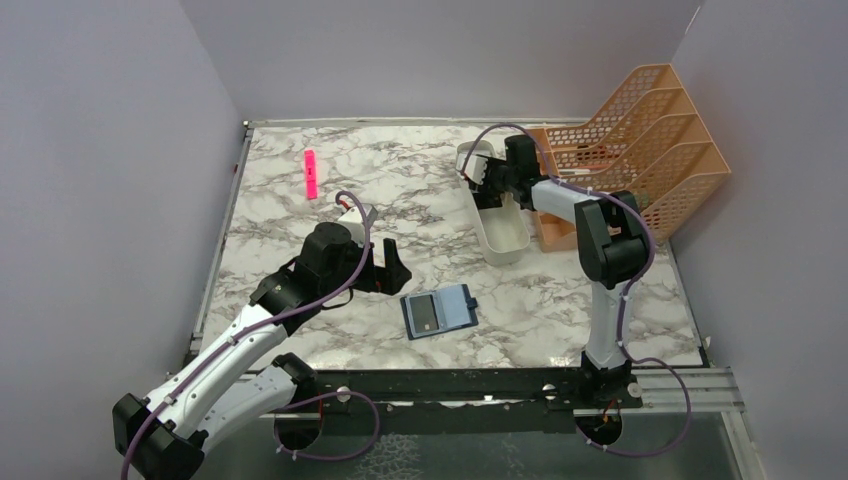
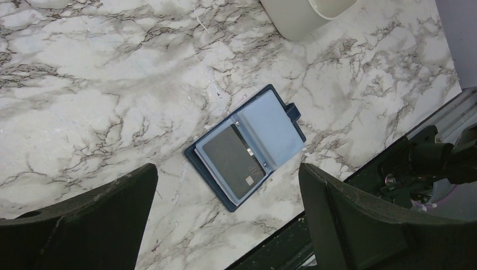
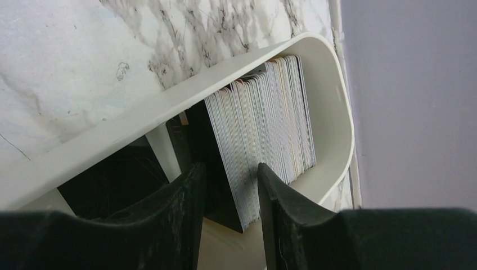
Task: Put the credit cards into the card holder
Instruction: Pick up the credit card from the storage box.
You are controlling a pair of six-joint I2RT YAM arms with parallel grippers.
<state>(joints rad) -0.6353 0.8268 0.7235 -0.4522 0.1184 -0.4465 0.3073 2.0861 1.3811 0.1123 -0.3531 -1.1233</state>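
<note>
The card holder (image 1: 440, 311) lies open on the marble table, lighter blue inside; it also shows in the left wrist view (image 2: 275, 126). A dark grey card (image 2: 232, 160) lies on its left half (image 1: 424, 313). My left gripper (image 1: 385, 265) is open and empty, hovering left of and above the wallet (image 2: 228, 171). My right gripper (image 1: 490, 176) is down in the far end of the white tray (image 1: 510, 243). Its jaws (image 3: 230, 188) stand narrowly apart, straddling the near end of a stack of cards (image 3: 270, 118) standing on edge, with a black card (image 3: 216, 191) at the front.
An orange mesh file rack (image 1: 640, 140) stands at the back right, just right of the tray. A pink marker (image 1: 310, 173) lies at the back left. The table's front rail (image 2: 360, 185) runs close to the wallet. Grey walls enclose the table.
</note>
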